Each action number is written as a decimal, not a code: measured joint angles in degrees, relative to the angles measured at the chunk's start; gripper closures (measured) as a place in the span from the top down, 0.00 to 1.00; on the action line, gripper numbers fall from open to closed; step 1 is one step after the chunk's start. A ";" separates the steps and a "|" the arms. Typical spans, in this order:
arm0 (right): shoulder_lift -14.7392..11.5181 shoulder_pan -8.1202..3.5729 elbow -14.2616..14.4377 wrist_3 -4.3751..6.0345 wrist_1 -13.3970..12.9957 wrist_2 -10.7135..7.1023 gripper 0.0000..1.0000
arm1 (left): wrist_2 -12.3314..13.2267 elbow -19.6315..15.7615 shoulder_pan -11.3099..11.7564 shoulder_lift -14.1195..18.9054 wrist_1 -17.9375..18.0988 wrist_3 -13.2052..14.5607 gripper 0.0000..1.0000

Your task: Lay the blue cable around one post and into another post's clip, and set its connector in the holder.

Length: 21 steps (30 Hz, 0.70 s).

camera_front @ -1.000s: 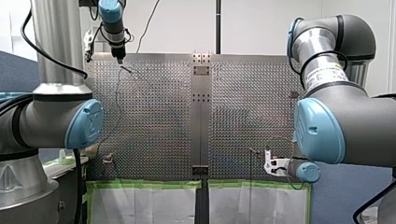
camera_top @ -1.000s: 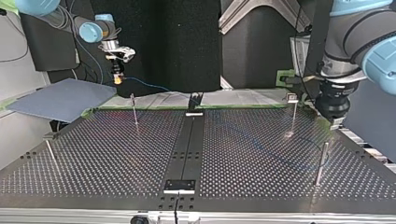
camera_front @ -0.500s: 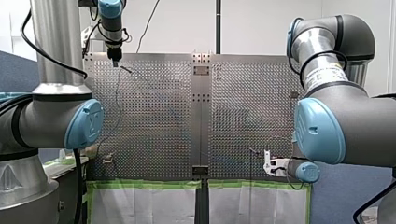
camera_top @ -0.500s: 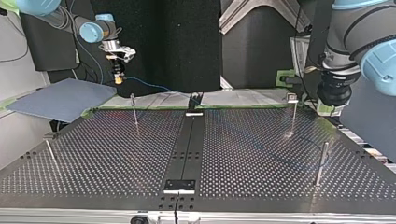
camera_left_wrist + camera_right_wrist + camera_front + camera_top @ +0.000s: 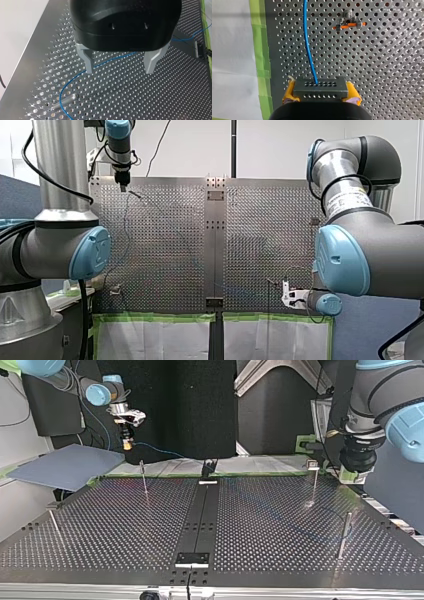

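My right gripper [image 5: 321, 94] has its yellow pads [image 5: 289, 94] shut on a black connector block [image 5: 320, 86]. The blue cable [image 5: 308, 45] runs from that block ahead over the perforated table. In the top view the right gripper [image 5: 127, 444] hangs above the table's far left edge, and the cable [image 5: 160, 452] trails off it. My left gripper [image 5: 119, 65] is open, with metal fingers [image 5: 86, 62] above the cable [image 5: 75, 80], which curves around a tilted-looking post [image 5: 66, 99]. In the front view the left gripper [image 5: 122, 182] is at the table's far left corner, beside that post [image 5: 134, 194].
Thin posts stand on the table [image 5: 250, 525]: one at the near right [image 5: 344, 535], one with a clip top [image 5: 313, 480], another at the left [image 5: 144, 477]. A clip with an orange part [image 5: 348, 25] lies ahead of the right gripper. Green tape [image 5: 260, 50] edges the table.
My left gripper has risen and drawn back a little toward the table's edge, then held still. My right gripper has kept its place and its grip on the connector.
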 joint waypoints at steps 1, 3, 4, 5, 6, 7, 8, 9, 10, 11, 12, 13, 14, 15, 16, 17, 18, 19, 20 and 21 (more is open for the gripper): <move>0.00 0.00 0.00 -0.02 0.02 0.00 0.00 | 0.00 0.00 0.00 0.00 0.00 0.00 0.98; 0.00 0.01 0.00 -0.05 0.07 0.00 0.00 | 0.00 0.01 -0.02 0.00 0.02 0.01 0.98; 0.00 0.01 0.00 -0.08 0.12 0.00 0.00 | -0.01 0.02 -0.02 0.02 0.05 0.02 0.98; -0.01 0.02 0.00 -0.11 0.16 0.00 0.00 | -0.01 0.02 -0.03 0.07 0.16 0.05 0.98; -0.01 0.02 0.00 -0.15 0.22 0.01 0.00 | 0.01 0.03 -0.04 0.14 0.34 0.09 0.98; -0.01 0.02 0.00 -0.23 0.34 0.04 0.00 | 0.05 0.03 -0.04 0.24 0.58 0.14 0.98; 0.00 0.02 0.00 -0.29 0.45 0.11 0.00 | 0.22 0.04 -0.04 0.41 0.99 0.24 0.98; 0.00 0.01 0.00 -0.35 0.56 0.23 0.00 | 0.44 0.05 -0.05 0.55 1.34 0.32 0.98; 0.00 -0.02 0.00 -0.37 0.69 0.42 0.00 | 0.71 0.06 -0.04 0.71 1.72 0.36 0.98; 0.00 -0.06 0.00 -0.37 0.77 0.56 0.00 | 1.14 0.05 -0.03 0.89 2.23 0.39 0.98; 0.00 -0.11 0.00 -0.36 0.87 0.69 0.00 | 1.51 0.03 -0.03 0.98 2.63 0.40 0.98; 0.00 -0.17 0.00 -0.34 1.05 0.92 0.00 | 1.93 0.02 -0.04 1.03 3.08 0.41 0.98; 0.00 -0.22 0.00 -0.32 1.20 1.15 0.00 | 2.55 0.01 -0.09 1.09 3.76 0.44 0.98; -0.01 -0.25 0.00 -0.31 1.37 1.41 0.00 | 3.05 0.01 -0.15 1.13 4.25 0.47 0.98; -0.01 -0.30 0.00 -0.28 1.65 1.81 0.00 | 3.56 0.01 -0.23 1.17 4.76 0.51 0.98; 0.00 -0.35 0.00 -0.27 1.87 2.09 0.00 | 4.23 0.01 -0.35 1.25 5.47 0.58 0.98; 0.00 -0.39 0.00 -0.26 2.05 2.32 0.00 | 4.73 0.00 -0.48 1.34 5.95 0.65 0.98; 0.00 -0.45 0.00 -0.26 2.22 2.54 0.00 | 5.23 0.00 -0.64 1.44 6.44 0.71 0.98; 0.00 -0.51 -0.01 -0.25 2.28 2.64 0.00 | 5.89 0.00 -0.89 1.54 7.12 0.78 0.98; 0.00 -0.57 -0.01 -0.23 2.32 2.71 0.00 | 6.37 0.00 -1.12 1.61 7.59 0.87 0.98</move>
